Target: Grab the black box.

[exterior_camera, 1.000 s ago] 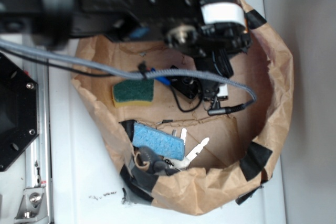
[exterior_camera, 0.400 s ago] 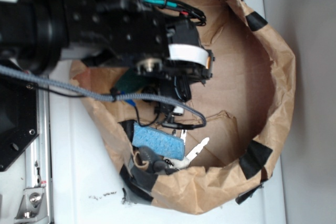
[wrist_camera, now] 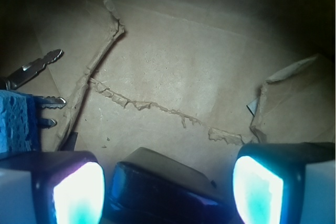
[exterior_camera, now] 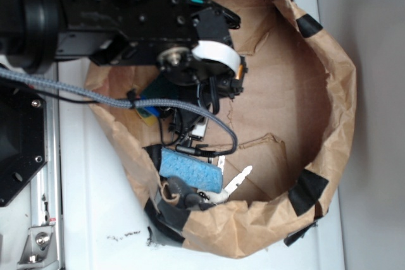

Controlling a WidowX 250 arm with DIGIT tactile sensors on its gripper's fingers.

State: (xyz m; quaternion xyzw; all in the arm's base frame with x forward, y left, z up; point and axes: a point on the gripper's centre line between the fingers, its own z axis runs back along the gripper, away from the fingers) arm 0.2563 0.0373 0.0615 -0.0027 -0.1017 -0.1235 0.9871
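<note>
A brown paper rim (exterior_camera: 335, 93) rings the cardboard floor (wrist_camera: 178, 72) on the white desk (exterior_camera: 101, 219). The gripper (wrist_camera: 168, 187) is spread, the black box (wrist_camera: 163, 187) between its fingers, near a blue sponge (exterior_camera: 190, 170) and keys (wrist_camera: 37, 66).

I see a brown paper rim (exterior_camera: 335, 93) patched with black tape (exterior_camera: 308, 191) on the white table (exterior_camera: 101, 219). Inside lie a blue sponge (exterior_camera: 190, 170) and silver keys (exterior_camera: 235, 180) just beside it. A black metal plate (exterior_camera: 19, 143) sits at the left.
</note>
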